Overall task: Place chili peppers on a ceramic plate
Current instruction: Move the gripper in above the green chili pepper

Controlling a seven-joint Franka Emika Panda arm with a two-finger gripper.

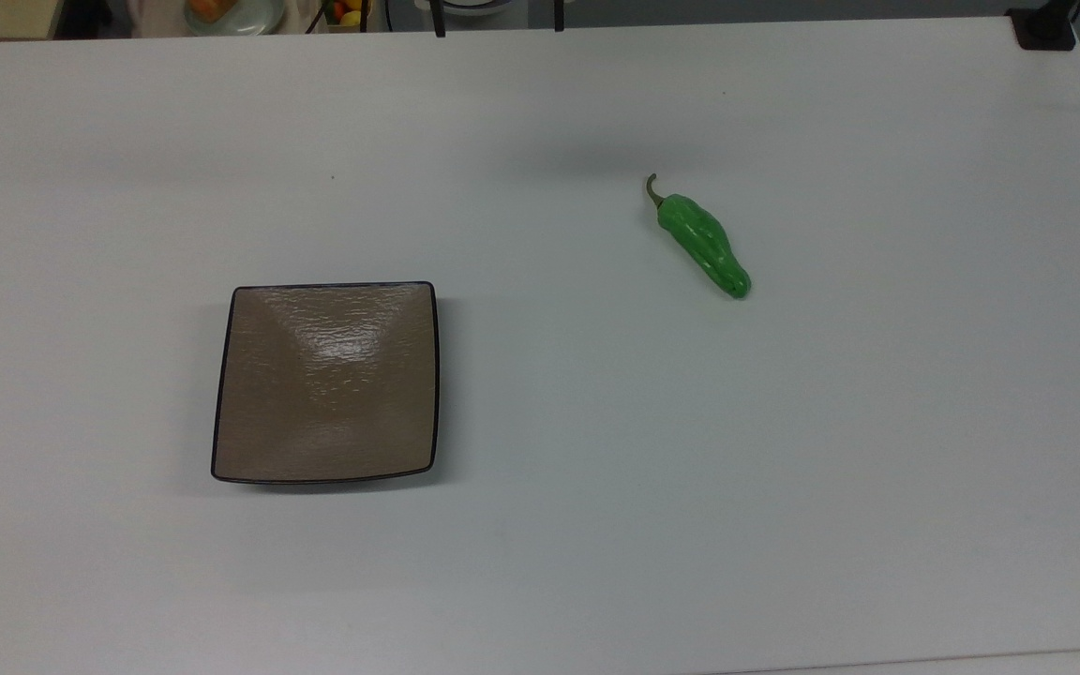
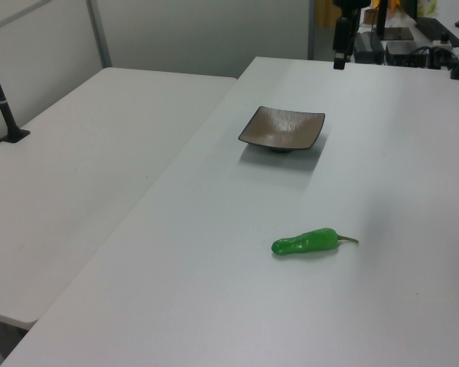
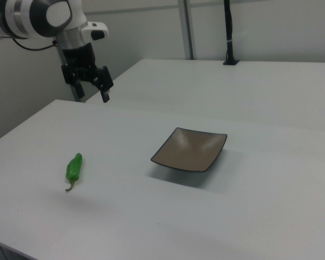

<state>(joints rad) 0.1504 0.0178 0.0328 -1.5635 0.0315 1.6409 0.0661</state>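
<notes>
The green chili pepper (image 1: 704, 246) lies flat on the white worktop (image 1: 540, 525), well apart from the square brown ceramic plate (image 1: 249, 441), which sits bare on the top view's left. The pepper's thin curved stem (image 1: 652, 190) points up and to the left in the top view. Over in the right view, the pincer (image 3: 94, 86) hangs high above the worktop's far edge, its two dark fingers (image 3: 105, 85) spread apart with nothing between them, well away from both pepper (image 3: 73, 167) and plate (image 3: 163, 160).
</notes>
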